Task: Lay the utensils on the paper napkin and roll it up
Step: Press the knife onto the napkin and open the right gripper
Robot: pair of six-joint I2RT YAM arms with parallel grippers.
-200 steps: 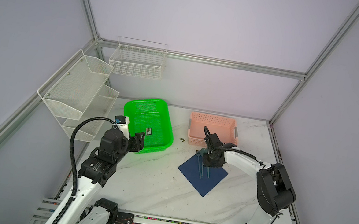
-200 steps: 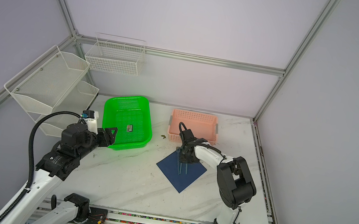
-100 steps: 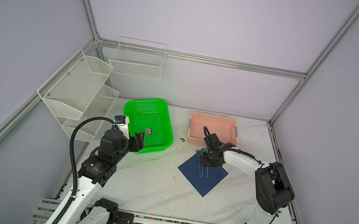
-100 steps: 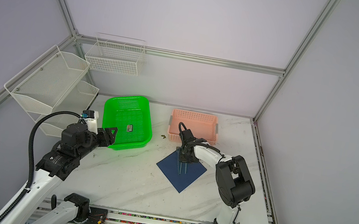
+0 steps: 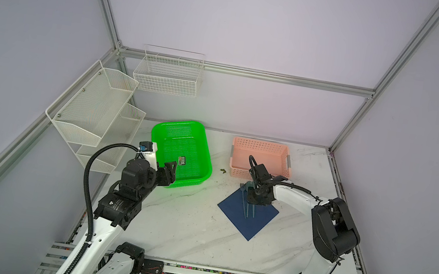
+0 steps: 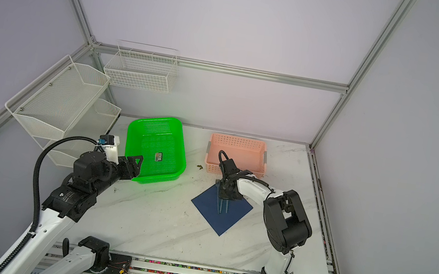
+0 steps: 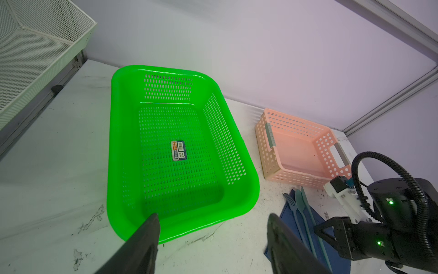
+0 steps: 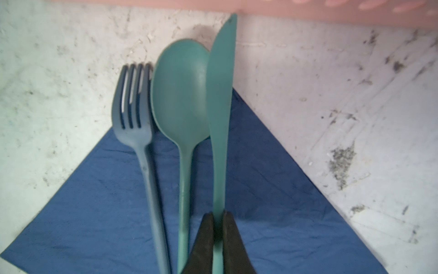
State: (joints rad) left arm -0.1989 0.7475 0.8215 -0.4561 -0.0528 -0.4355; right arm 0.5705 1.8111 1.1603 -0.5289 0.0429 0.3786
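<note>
Napkin flat on table, laid as a diamond in both top views, one corner toward pink basket. On it, side by side and parallel: fork, spoon, knife. Handles on the paper; tines, bowl and blade out past the corner over bare table. Knife edge overlapping spoon bowl in right wrist view; knife tip close to the pink wall. Right gripper low over napkin, fingers pinched tight on knife handle. Knife resting or lifted: cannot tell. Left gripper well apart, by near rim of green basket, fingers spread wide, nothing between them. Small label on green basket floor.
</note>
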